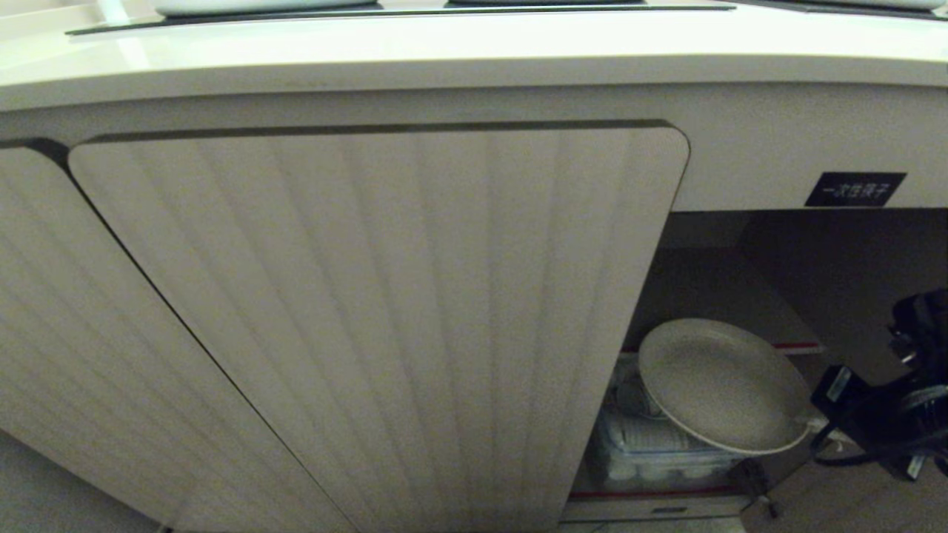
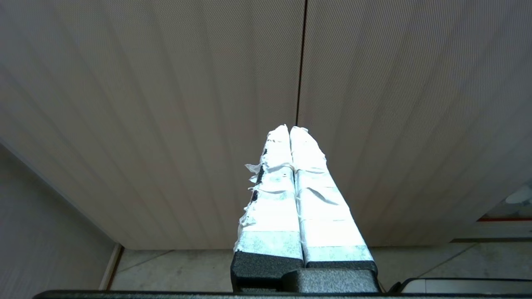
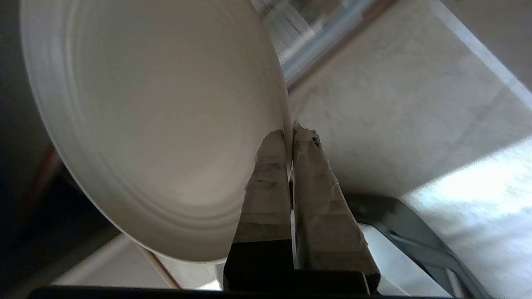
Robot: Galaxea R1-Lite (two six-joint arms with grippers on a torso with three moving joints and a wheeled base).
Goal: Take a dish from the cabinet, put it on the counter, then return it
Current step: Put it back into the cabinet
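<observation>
The dish (image 1: 722, 385), a plain cream-white plate, hangs tilted in the open right bay of the cabinet (image 1: 385, 311). My right gripper (image 1: 818, 428) is shut on its rim at the plate's right edge. In the right wrist view the taped fingers (image 3: 270, 182) pinch the thin rim of the dish (image 3: 149, 124), its face filling the left half of the view. The counter (image 1: 444, 52) runs glossy and cream across the top of the head view. My left gripper (image 2: 289, 129) is shut on nothing, parked facing the ribbed cabinet doors (image 2: 166, 104).
A closed ribbed door covers the middle of the cabinet front. Below the dish, clear plastic-wrapped stacks (image 1: 652, 448) sit on a red-edged shelf (image 1: 652, 494). A black label (image 1: 855, 189) is fixed above the open bay. Black inset panels (image 1: 370, 10) lie in the counter.
</observation>
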